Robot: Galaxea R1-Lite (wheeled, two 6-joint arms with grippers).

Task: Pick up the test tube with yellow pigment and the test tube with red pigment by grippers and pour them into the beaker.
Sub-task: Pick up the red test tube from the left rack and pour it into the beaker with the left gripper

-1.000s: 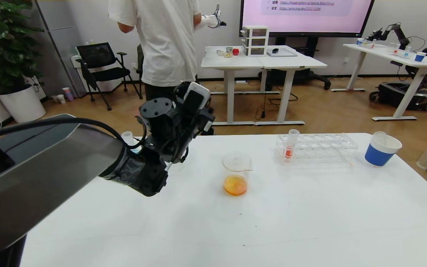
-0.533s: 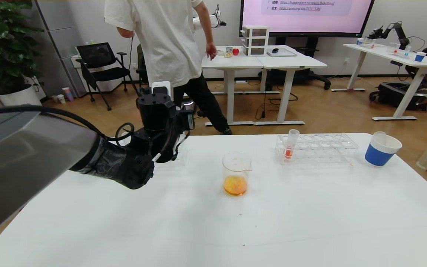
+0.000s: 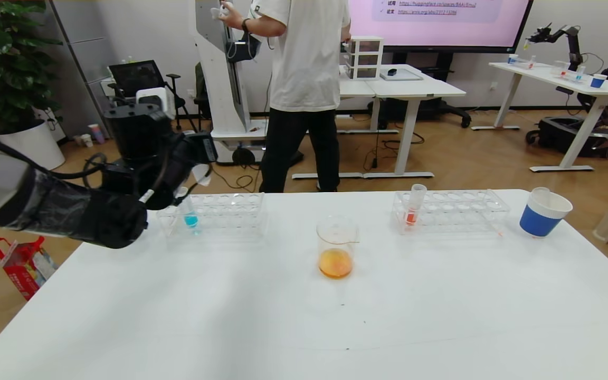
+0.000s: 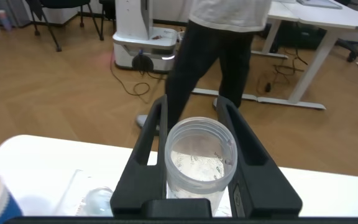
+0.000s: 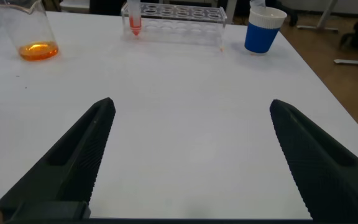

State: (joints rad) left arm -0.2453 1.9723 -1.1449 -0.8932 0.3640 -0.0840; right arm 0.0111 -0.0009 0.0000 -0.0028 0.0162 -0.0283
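Inspection of your left gripper (image 4: 194,155) finds it over the far left part of the white table (image 3: 304,316), above the left tube rack (image 3: 214,211). Its fingers (image 4: 145,155) are closed on a clear, empty-looking tube (image 4: 199,163), seen from the left wrist with its open rim facing the camera. You cannot confirm from these views which pigment that tube carried. A tube with turquoise-blue liquid (image 3: 190,214) stands in the left rack just beside the gripper.

Your right gripper (image 5: 188,143) hangs low over the near right part of the table, out of the head view. Its fingers (image 5: 82,149) are spread wide with nothing between them.

Your beaker (image 3: 336,245) stands upright near the table's middle, apart from both racks, with orange liquid in its bottom. The test tube with red pigment (image 3: 414,206) stands upright at the left end of the right tube rack (image 3: 457,211), untouched, with orange-red liquid at its base. A blue-and-white paper cup (image 3: 543,212) sits just beyond that rack's right end.

A person in a white shirt (image 3: 304,79) stands behind the table's far edge.
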